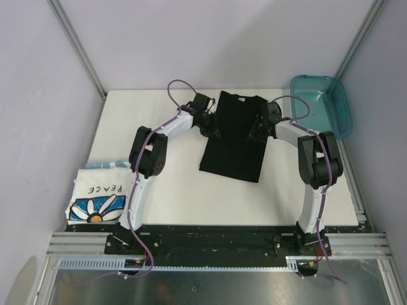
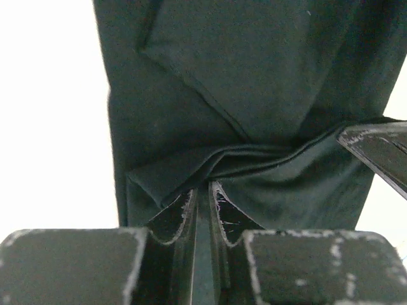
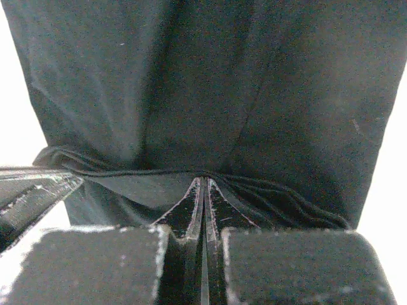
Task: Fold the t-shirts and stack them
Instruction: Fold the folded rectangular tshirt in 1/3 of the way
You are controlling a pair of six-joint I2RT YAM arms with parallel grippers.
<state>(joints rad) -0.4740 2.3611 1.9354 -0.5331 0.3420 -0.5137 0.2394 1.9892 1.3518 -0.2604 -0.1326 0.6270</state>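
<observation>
At table (image 1: pixel 172 190) centre, black t-shirt (image 1: pixel 232 143), fold across its middle pinched by left fingers (image 2: pixel 175 219) and right fingers (image 3: pixel 187 210); white t-shirt (image 1: pixel 98 197) folded at near-left corner.

A teal translucent plastic bin (image 1: pixel 321 105) rests at the far right corner of the white bench (image 1: pixel 172 187).

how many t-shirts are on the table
2. The black t-shirt lies far-centre on the table; the white daisy-print t-shirt sits folded at its near left corner. No others visible.
</observation>
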